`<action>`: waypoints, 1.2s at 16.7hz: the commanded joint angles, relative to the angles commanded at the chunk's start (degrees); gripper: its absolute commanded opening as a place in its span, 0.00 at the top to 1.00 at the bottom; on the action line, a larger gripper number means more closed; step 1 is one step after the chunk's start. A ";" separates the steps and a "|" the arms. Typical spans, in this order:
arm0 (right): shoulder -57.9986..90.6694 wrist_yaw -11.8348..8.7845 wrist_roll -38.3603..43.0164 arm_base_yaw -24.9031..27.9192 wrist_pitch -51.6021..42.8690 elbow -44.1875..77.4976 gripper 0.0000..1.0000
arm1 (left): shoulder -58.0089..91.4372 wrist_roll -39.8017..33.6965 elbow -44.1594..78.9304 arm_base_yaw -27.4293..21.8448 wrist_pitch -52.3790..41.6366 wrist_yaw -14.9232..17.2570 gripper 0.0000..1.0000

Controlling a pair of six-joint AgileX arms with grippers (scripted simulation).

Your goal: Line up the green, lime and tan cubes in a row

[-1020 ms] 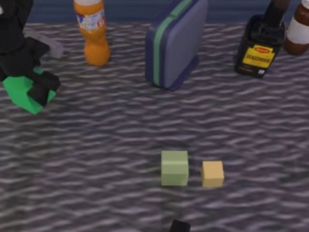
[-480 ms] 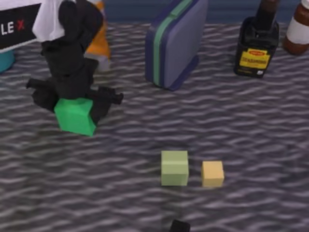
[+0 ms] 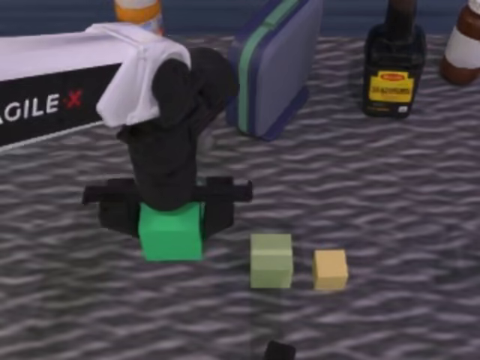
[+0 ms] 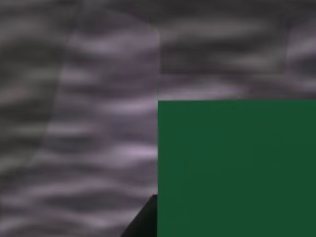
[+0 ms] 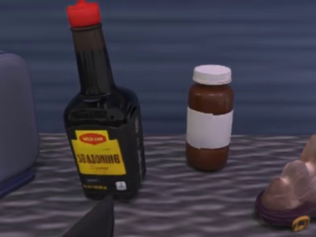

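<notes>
My left gripper (image 3: 171, 223) is shut on the green cube (image 3: 171, 238), holding it just left of the lime cube (image 3: 271, 260) and slightly farther back. I cannot tell whether the green cube touches the table. The tan cube (image 3: 330, 269) sits right of the lime cube, with a small gap between them. In the left wrist view the green cube (image 4: 237, 168) fills the frame's corner, with one dark finger (image 4: 145, 222) against its side. My right arm is outside the top view; one dark finger (image 5: 96, 222) of its open gripper shows in the right wrist view, holding nothing.
A small black block (image 3: 279, 351) lies at the front edge below the lime cube. Along the back stand an orange bottle (image 3: 139, 9), a blue-purple case (image 3: 274, 64), a dark seasoning bottle (image 3: 395, 67) and a brown jar (image 3: 463, 49). A pinkish figure on a purple base (image 5: 291, 195) stands near the jar.
My left arm has carried the green cube from the far left toward the front and right, stopping beside the lime cube. The lime and tan cubes have not moved.
</notes>
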 joint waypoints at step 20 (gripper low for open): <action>0.00 0.00 0.00 0.00 0.00 0.00 0.00 | 5.47 -1.13 -9.34 -0.66 15.13 -0.04 1.00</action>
